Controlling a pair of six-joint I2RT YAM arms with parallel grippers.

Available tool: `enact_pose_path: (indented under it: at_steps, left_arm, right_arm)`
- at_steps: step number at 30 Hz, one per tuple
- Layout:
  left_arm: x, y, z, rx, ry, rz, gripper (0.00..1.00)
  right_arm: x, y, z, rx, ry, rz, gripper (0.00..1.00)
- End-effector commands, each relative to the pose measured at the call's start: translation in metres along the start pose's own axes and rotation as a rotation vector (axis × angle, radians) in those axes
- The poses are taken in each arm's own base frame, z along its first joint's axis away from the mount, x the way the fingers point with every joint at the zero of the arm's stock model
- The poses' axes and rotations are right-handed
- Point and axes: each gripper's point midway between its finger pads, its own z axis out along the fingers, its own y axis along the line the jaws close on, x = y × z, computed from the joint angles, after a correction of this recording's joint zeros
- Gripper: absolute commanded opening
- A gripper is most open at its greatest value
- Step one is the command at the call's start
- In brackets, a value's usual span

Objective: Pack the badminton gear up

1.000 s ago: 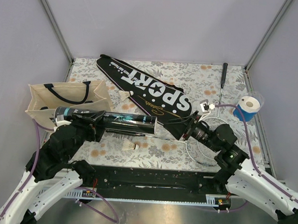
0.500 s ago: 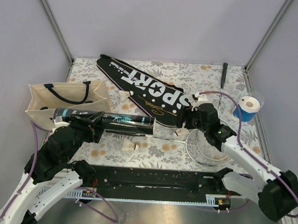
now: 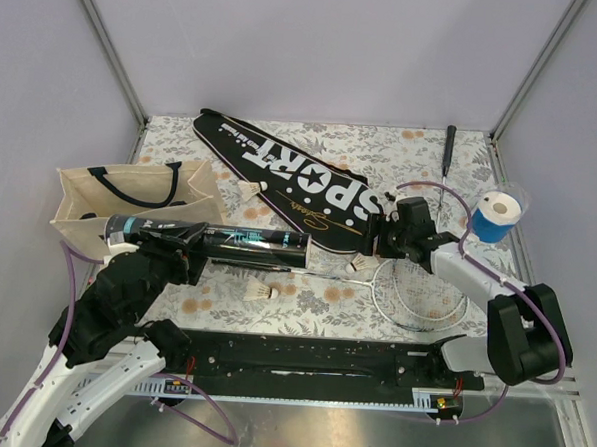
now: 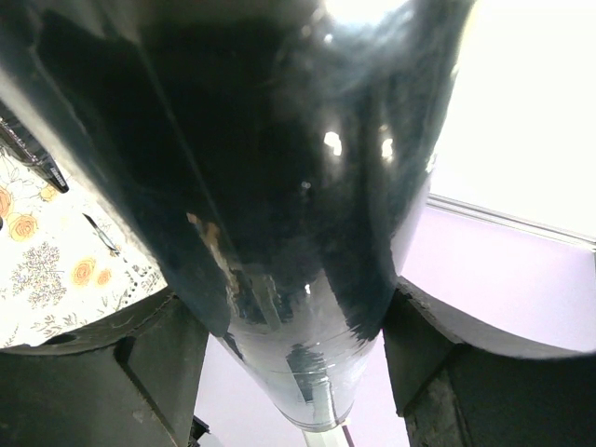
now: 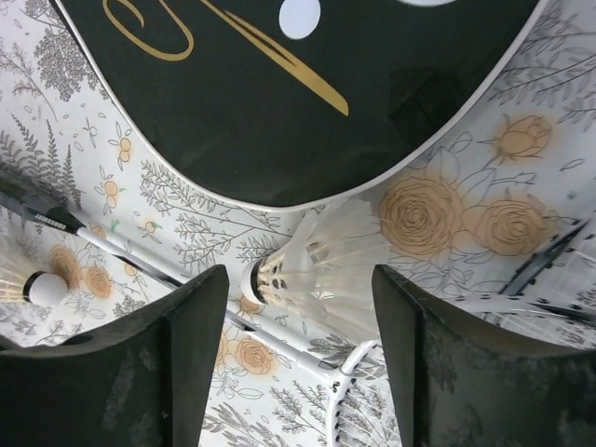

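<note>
Before the wide end of the "SPORT" cover (image 3: 291,183), the right gripper (image 5: 298,289) stood open astride a shuttlecock (image 5: 317,265) lying sideways beside the racket (image 3: 420,295). Leftward, the left gripper (image 3: 182,239) clasped the black tube (image 3: 252,243), lying left-to-right, cap toward the tote bag (image 3: 90,198).

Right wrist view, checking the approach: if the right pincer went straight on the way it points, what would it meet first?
Most likely the shuttlecock, which lies on the table centred in the open right pincer, just off the cover edge. Depth is hard to judge.
</note>
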Motion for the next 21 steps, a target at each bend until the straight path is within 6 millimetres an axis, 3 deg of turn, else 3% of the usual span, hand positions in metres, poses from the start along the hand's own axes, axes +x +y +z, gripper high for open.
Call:
enact_pose_path:
  at_steps: [1, 5, 7, 13, 17, 21]
  left_arm:
    - [-0.002, -0.025, -0.009, 0.087, -0.005, -0.023, 0.26]
    - [-0.003, -0.025, -0.007, 0.082, -0.010, -0.024, 0.26]
    - [-0.002, -0.025, -0.007, 0.081, -0.011, -0.022, 0.26]
    - [0.000, -0.022, -0.004, 0.067, -0.001, -0.021, 0.26]
    - [0.002, -0.021, -0.003, 0.058, 0.007, -0.024, 0.26]
    - [0.002, -0.020, -0.002, 0.053, 0.004, -0.042, 0.27]
  right_arm:
    - [-0.008, 0.018, 0.004, -0.114, 0.010, -0.027, 0.67]
    - [-0.001, 0.017, 0.006, -0.118, 0.022, -0.022, 0.50]
    - [-0.001, 0.017, 0.003, -0.123, 0.017, -0.024, 0.34]
    - [-0.019, 0.029, -0.026, -0.152, -0.102, -0.050, 0.00]
    - [-0.035, 0.043, -0.053, -0.200, -0.215, -0.045, 0.00]
    - [-0.053, 0.078, -0.092, -0.365, -0.330, -0.042, 0.00]
